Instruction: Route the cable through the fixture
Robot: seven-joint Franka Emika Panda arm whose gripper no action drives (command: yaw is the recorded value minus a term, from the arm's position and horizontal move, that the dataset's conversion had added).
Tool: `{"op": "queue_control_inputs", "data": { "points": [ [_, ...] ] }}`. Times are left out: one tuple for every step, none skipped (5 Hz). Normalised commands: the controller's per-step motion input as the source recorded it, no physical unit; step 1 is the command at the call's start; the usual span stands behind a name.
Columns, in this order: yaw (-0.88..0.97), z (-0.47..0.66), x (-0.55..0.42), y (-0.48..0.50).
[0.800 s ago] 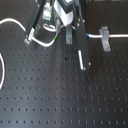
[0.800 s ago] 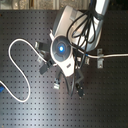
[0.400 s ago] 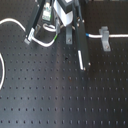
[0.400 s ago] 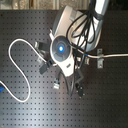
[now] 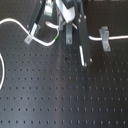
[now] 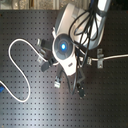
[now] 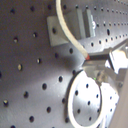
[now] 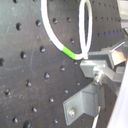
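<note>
Cable (image 8: 64,50) green band clear only in first wrist view.

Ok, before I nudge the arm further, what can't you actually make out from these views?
- Gripper fingertips: hidden under the arm's body in the second exterior view; blurred in the first exterior view, so open or shut is unclear.
- Cable near the gripper: its path disappears behind the arm in the first exterior view.
- Fixture: too small in the second exterior view to tell whether the cable sits in its slot.
- Cable's green band: the second wrist view doesn't show it clearly.
</note>
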Motion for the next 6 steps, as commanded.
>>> {"op": "queue_control_inputs", "data": {
  "points": [
    [0.39, -0.35, 0.105, -0.193],
    [0.55, -0.24, 0.154, -0.036],
    [0.79, -0.11, 0.079, 0.028],
    [0.86, -0.01, 0.052, 0.012],
    [0.93, -0.03, 0.008, 0.023],
    [0.93, -0.03, 0.019, 0.018]
  ]
}}
